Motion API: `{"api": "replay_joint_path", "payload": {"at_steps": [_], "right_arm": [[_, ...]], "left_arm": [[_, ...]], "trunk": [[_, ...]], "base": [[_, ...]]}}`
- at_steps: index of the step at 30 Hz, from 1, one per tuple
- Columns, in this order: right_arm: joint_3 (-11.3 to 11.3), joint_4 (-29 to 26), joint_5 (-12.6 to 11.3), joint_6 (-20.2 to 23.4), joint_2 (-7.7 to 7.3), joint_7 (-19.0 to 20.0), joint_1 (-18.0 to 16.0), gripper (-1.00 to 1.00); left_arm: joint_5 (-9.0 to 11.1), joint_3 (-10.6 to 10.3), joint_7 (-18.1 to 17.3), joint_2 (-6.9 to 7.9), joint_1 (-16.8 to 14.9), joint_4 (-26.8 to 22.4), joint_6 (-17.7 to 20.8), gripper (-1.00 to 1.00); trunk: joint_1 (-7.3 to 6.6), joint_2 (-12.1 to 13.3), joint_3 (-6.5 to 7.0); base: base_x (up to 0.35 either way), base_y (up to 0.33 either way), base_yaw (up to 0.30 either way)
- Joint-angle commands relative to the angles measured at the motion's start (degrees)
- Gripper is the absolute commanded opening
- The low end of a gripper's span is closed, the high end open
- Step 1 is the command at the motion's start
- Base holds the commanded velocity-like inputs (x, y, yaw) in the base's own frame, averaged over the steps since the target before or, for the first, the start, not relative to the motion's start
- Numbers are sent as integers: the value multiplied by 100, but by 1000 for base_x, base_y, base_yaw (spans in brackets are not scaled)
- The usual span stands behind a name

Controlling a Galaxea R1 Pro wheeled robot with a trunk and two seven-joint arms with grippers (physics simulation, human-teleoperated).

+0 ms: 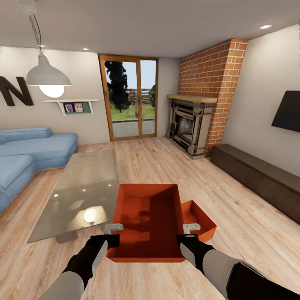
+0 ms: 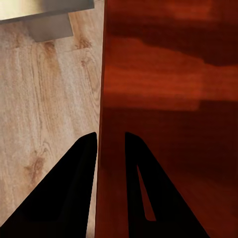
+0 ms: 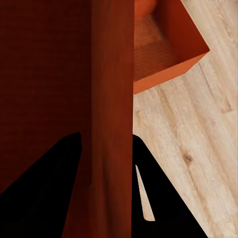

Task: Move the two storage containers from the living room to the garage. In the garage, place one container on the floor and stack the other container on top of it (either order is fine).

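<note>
We're in the living room, nowhere near the garage. The left gripper (image 1: 113,232) straddles the left wall of the near storage container (image 1: 146,221), one finger inside, one outside; the right gripper (image 1: 189,232) pinches the right wall likewise. Clamped, it seems, though whether the bin has left the wood floor (image 1: 233,216) is hard to call. The second container (image 1: 199,221) sits on the planks against its right side, across from the glass-topped table (image 1: 83,187). Nothing delivered; both carries and the stacking remain.

Large dark letter "N" (image 1: 16,92) on the left wall (image 1: 83,83)
</note>
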Motion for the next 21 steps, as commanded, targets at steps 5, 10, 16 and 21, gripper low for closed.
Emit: {"api": "replay_joint_path", "payload": {"at_steps": [5, 10, 16, 21], "right_arm": [[1, 8, 52, 35, -10, -149, -7, -100], [1, 8, 52, 35, -8, -149, -7, -100], [1, 8, 52, 35, -10, -149, -7, -100], [1, 8, 52, 35, -10, -149, -7, -100]], "left_arm": [[-70, 28, 51, 2, -4, -11, 41, -100], [-70, 28, 53, 2, -4, -11, 41, -100], [-70, 28, 54, 2, -4, -11, 41, -100], [-70, 28, 54, 2, -4, -11, 41, -100]], "trunk": [[4, -13, 32], [4, -13, 77], [4, -13, 131], [4, -13, 175]], "base": [[0, 0, 0], [0, 0, 0], [0, 0, 0], [0, 0, 0]]}}
